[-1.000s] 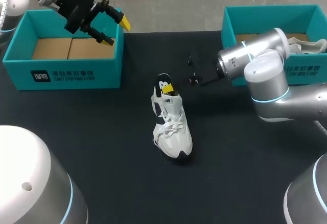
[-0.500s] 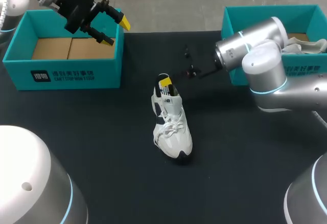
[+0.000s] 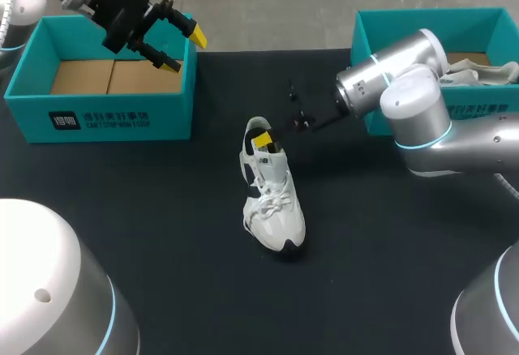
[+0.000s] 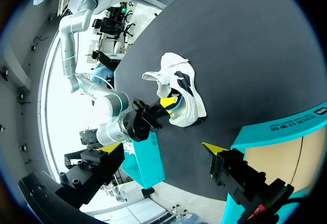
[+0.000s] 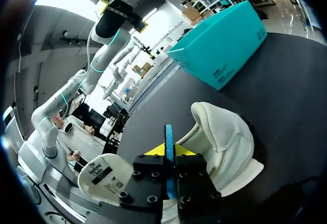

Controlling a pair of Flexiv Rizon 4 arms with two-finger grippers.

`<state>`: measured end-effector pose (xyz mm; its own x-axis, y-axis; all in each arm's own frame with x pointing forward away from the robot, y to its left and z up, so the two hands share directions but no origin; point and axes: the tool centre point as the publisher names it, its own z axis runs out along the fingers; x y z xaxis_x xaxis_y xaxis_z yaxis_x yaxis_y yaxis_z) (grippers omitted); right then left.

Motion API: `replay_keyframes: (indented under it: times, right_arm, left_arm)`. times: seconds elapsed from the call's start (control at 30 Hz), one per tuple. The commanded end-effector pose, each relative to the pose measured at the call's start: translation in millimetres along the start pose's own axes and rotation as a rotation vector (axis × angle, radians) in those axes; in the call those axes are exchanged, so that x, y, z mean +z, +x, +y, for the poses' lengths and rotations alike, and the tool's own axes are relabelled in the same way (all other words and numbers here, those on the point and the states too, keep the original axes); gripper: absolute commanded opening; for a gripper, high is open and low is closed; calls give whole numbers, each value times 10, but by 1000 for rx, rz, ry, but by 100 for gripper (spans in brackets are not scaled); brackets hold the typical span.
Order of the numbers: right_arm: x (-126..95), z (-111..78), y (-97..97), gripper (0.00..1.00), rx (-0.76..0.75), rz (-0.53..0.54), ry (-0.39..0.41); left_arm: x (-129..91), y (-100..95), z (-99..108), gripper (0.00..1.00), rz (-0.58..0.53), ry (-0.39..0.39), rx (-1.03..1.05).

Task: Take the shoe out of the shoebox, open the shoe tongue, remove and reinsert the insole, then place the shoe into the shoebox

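Yellow tips of the right gripper are pressed together on a thin blue edge, which I take for the insole, just above the heel opening of the shoe. The shoe stands on its sole mid-table, between the two boxes, with its toe pointing away from the right gripper. The insole is probably light and floppy and may buckle if pushed from one end, so a hold near its heel end looks best. The shoe's upper looks soft and may slide, so the heel collar is the firmest place to hold it. The left gripper hangs spread and empty over the left box.
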<state>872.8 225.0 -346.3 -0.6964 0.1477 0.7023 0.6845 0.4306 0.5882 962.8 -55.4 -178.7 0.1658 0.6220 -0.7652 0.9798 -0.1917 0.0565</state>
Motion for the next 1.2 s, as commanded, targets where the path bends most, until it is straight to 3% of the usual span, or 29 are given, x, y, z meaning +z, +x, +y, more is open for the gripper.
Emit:
replay_keyframes:
  times: [0.03,0.2,0.27,0.4,0.47,0.5,0.67,0.8,1.03,1.07,1.13,1.2]
  right_arm:
    - [34,-51,10,0,9,-1,6]
    - [12,-33,19,0,5,-10,2]
    - [7,-1,30,33,-6,-13,0]
    - [-12,59,62,53,-28,-24,5]
    - [-25,90,88,75,-38,-30,8]
    - [-32,105,102,81,-44,-32,10]
    - [-67,170,160,91,-70,-50,28]
    - [-99,242,227,95,-95,-61,32]
    - [-105,269,260,90,-105,-65,37]
    - [-104,267,258,86,-105,-65,37]
    - [-102,260,243,57,-104,-66,35]
    - [-94,254,218,42,-101,-65,34]
  left_arm:
    - [0,1,-4,100,3,-1,1]
    - [0,1,-4,100,3,-1,1]
    - [0,1,-4,100,3,-1,1]
    - [0,1,-4,100,3,-1,1]
    - [0,1,-4,100,3,-1,1]
    - [0,1,-4,100,3,-1,1]
    - [0,1,-4,100,3,-1,1]
    - [0,1,-4,100,3,-1,1]
    - [0,1,-4,100,3,-1,1]
    - [0,1,-4,100,3,-1,1]
    - [0,1,-4,100,3,-1,1]
    - [0,1,-4,100,3,-1,1]
